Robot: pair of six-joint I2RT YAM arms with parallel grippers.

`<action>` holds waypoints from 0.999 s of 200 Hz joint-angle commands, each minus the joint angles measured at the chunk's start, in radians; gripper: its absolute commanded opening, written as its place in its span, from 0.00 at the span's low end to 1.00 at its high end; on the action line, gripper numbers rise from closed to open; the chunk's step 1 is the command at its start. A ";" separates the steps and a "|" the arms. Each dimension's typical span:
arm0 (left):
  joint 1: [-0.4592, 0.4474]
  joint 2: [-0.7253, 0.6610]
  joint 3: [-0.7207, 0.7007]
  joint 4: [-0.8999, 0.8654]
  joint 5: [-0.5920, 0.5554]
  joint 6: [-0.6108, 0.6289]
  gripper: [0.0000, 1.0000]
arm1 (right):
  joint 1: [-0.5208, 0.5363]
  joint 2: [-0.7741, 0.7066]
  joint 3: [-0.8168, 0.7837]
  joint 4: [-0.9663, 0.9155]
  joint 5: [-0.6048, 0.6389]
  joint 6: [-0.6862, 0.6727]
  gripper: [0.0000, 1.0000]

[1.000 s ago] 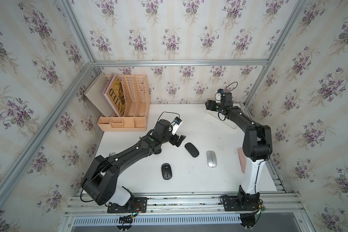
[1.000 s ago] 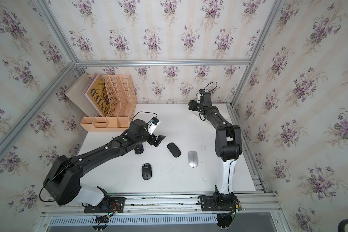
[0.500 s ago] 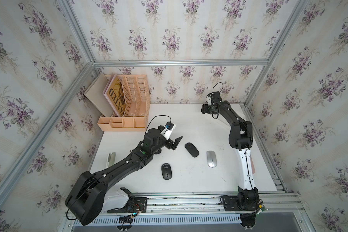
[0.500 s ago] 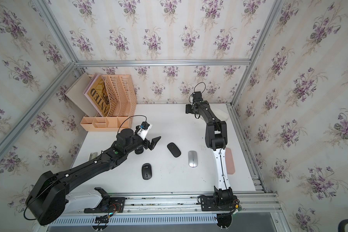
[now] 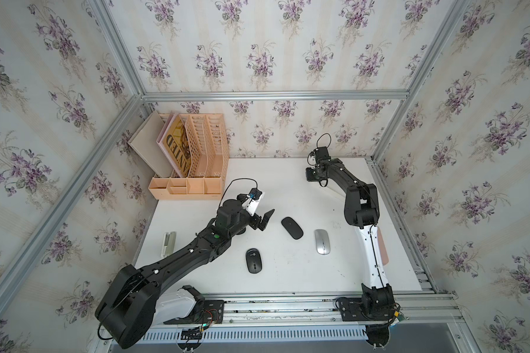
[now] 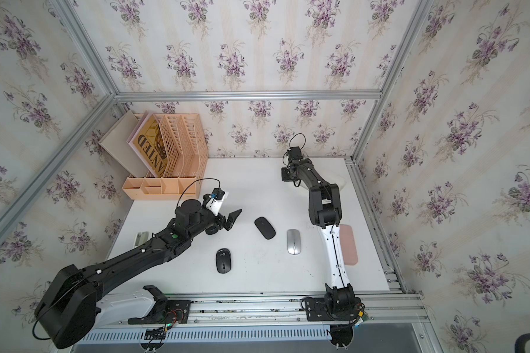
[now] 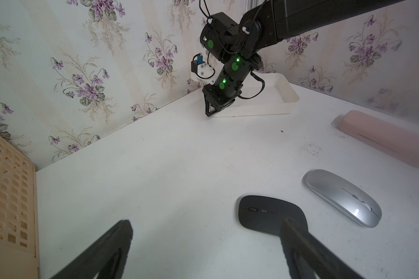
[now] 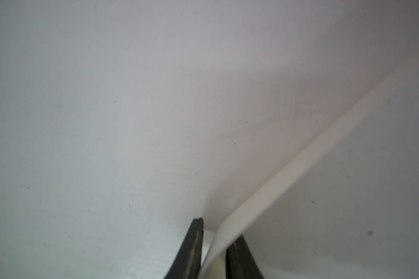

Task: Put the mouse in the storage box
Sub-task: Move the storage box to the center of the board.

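Storage box (image 7: 264, 112), shallow white plastic tray: wall pinched by right pincer (image 8: 217, 229); left pincer (image 7: 207, 223) spread near flat black mouse (image 7: 264, 212).

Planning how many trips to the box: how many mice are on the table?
4: a flat black mouse mid-table, a silver mouse beside it, and a black scroll-wheel mouse nearer the robot's bases. The left arm partly hides another black one.
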 commanded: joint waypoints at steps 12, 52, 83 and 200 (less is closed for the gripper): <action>0.001 -0.019 -0.029 0.042 -0.062 0.007 0.99 | 0.052 -0.133 -0.175 0.144 -0.077 -0.120 0.07; 0.001 -0.046 -0.077 0.090 -0.159 -0.006 0.99 | 0.107 -0.271 -0.357 0.250 -0.251 -0.218 0.00; 0.003 -0.083 -0.118 0.116 -0.270 -0.020 0.99 | 0.173 -0.336 -0.434 0.248 -0.266 -0.264 0.00; 0.072 -0.116 -0.163 -0.009 -0.569 -0.127 0.99 | 0.507 -0.333 -0.558 0.251 0.025 -0.047 0.00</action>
